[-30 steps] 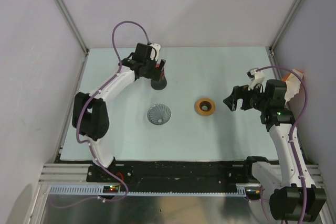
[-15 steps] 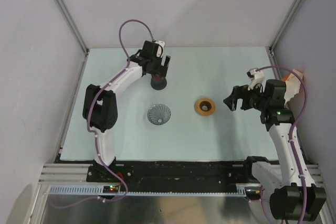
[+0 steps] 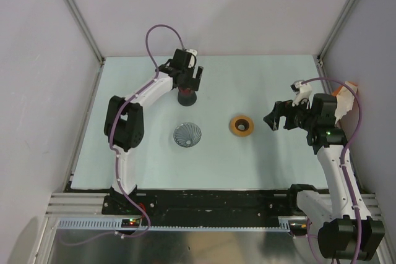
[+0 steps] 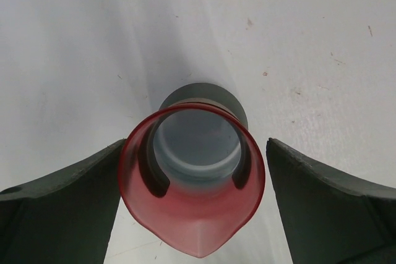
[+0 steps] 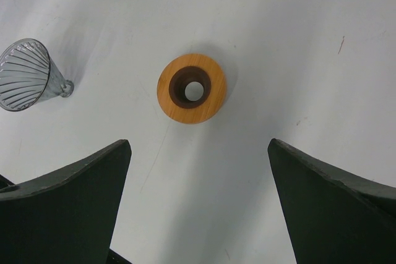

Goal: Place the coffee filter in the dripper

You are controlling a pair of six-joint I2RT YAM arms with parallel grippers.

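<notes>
The dripper point(image 3: 187, 134), a clear ribbed cone, lies on the table near the middle; it also shows at the left edge of the right wrist view point(image 5: 25, 73). No coffee filter shows in any view. My left gripper point(image 3: 190, 83) hangs open at the back of the table over a dark cup with a red rim point(image 4: 192, 183), one finger on each side of the rim. My right gripper point(image 3: 270, 119) stands open above bare table, just right of an orange ring with a dark centre point(image 5: 192, 88), with nothing between its fingers point(image 5: 74, 202).
The dark cup point(image 3: 186, 97) stands behind the dripper, the orange ring point(image 3: 241, 126) to the dripper's right. A white and orange thing point(image 3: 351, 94) sits at the right wall behind the right arm. Metal posts frame the table's back corners.
The left arm has swung its wrist to the right and down, now centred over the red-rimmed cup. The right arm, dripper and orange ring have not moved.
</notes>
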